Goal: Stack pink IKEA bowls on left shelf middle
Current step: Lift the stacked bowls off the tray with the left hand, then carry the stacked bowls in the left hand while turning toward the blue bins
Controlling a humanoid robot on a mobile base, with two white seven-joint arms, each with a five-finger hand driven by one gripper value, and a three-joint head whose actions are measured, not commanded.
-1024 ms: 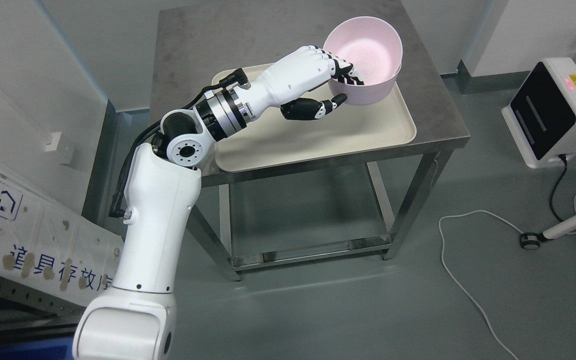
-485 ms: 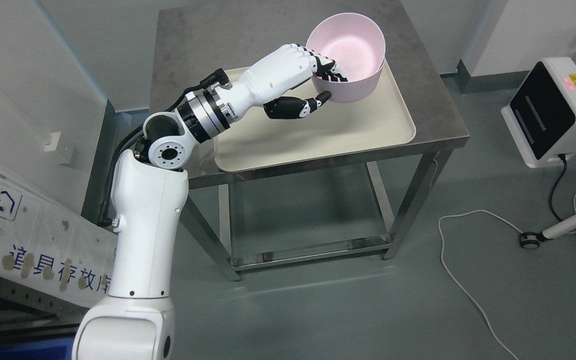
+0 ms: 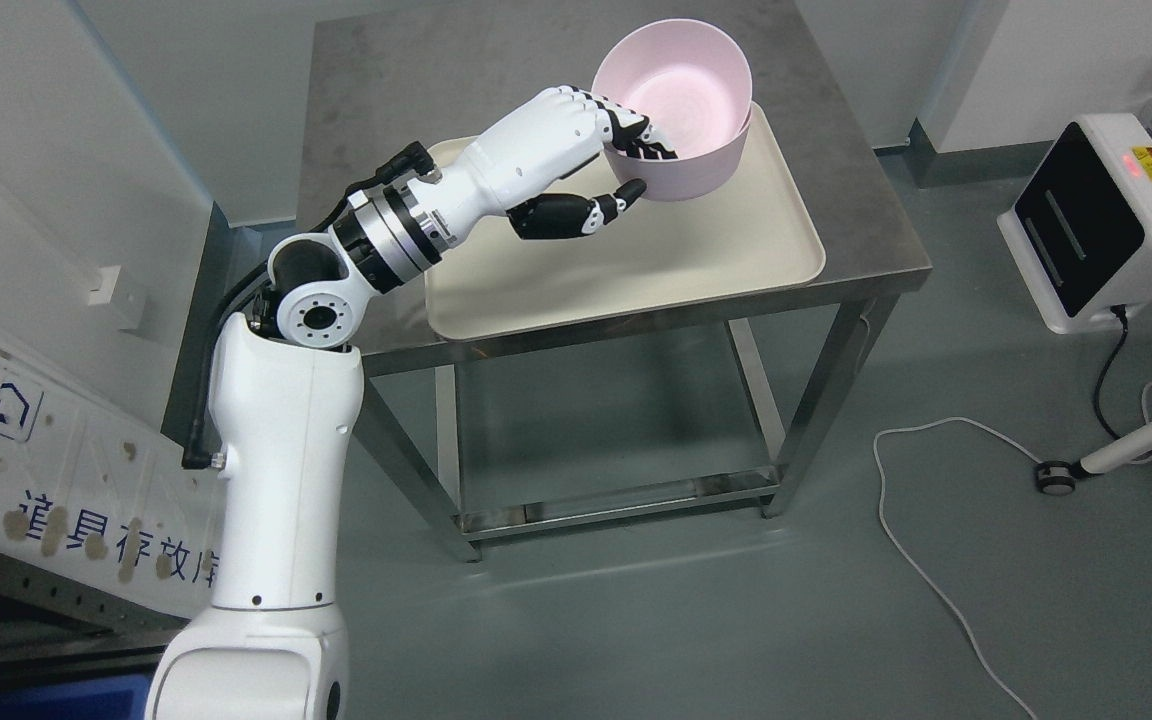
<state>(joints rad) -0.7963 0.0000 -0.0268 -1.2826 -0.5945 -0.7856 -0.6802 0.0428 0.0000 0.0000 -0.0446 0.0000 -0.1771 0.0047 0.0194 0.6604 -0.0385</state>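
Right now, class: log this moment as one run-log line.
left hand: grips pink bowl at near rim, fingers inside, thumb outside | bowl: tilted above beige tray | right hand: unseen

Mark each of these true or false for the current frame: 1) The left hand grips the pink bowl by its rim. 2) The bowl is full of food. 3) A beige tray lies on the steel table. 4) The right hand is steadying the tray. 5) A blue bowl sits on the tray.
1) True: the left hand pinches the near rim of the pink bowl, fingers inside and thumb outside.
2) False: the bowl is empty.
3) True: the beige tray lies on the steel table.
4) False: no right hand is in view.
5) False: only the pink bowl is there.
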